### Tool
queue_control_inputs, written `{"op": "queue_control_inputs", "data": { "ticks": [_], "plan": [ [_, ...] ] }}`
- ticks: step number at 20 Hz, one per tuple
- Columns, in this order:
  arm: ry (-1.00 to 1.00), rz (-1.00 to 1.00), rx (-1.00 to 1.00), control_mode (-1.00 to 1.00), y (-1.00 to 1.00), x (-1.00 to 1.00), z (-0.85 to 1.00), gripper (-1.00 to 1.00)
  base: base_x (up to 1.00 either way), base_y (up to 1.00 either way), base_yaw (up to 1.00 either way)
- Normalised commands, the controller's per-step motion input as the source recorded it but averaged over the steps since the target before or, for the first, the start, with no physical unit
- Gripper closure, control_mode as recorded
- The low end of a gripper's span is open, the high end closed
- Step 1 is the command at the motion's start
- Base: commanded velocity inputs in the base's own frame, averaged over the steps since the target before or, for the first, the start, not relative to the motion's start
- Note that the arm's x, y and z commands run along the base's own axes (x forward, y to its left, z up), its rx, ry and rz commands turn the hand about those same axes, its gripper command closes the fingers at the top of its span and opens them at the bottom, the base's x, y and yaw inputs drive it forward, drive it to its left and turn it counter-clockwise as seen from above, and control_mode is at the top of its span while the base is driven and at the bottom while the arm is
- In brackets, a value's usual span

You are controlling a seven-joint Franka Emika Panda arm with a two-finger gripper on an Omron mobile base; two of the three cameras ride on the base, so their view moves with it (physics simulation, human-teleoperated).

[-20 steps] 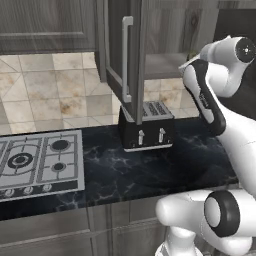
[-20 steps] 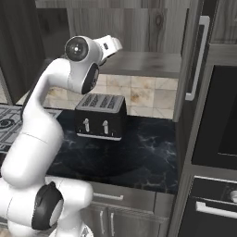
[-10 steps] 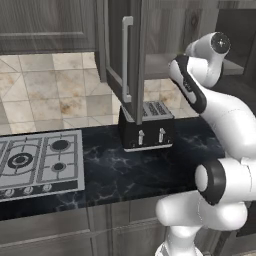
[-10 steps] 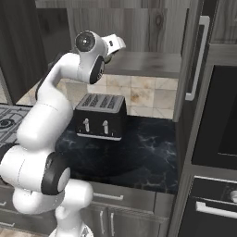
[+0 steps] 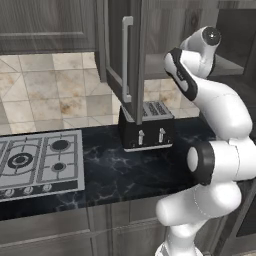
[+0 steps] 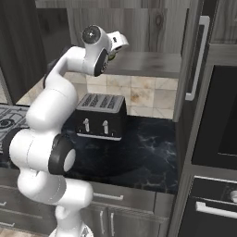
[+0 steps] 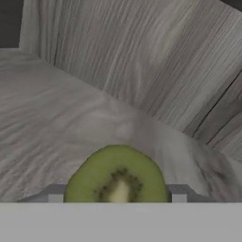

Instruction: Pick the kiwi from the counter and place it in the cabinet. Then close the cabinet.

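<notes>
The kiwi [image 7: 117, 175], cut face green with a pale core, sits between the two grey fingertips [image 7: 56, 194] of my gripper [image 7: 117, 194], which is shut on it. It hangs just over the cabinet's grey wood-grain shelf [image 7: 56, 118], close to the back wall. In the right base view the gripper [image 6: 118, 43] reaches into the open cabinet above its shelf [image 6: 148, 65]. Both cabinet doors stand open: the left one [image 5: 131, 55] and the right one [image 6: 192, 60], each with a long silver handle. The black marble counter [image 6: 148, 152] lies below.
A black toaster [image 6: 101, 115] stands on the counter right under the cabinet, close to my arm. The silver gas hob [image 5: 35, 160] is set in to the left. A dark oven column [image 6: 217, 120] stands at the right, next to the open right door.
The arm's lower links have swung and straightened up. The hand has stayed at the cabinet shelf, edging slightly further in with the kiwi.
</notes>
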Motion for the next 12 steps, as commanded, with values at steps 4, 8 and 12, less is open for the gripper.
{"op": "queue_control_inputs", "data": {
  "ticks": [4, 8, 12],
  "plan": [
    [-0.27, 0.0, 0.0, -1.0, -0.14, -0.16, -0.09, -1.0, 0.0, 0.0, 0.0],
    [-0.24, 0.0, 0.0, -1.0, -0.04, -0.47, 0.15, -1.0, 0.0, 0.0, 0.0],
    [-0.08, 0.0, 0.0, -1.0, -0.18, -0.64, 0.49, -1.0, 0.0, 0.0, 0.0]
  ]
}}
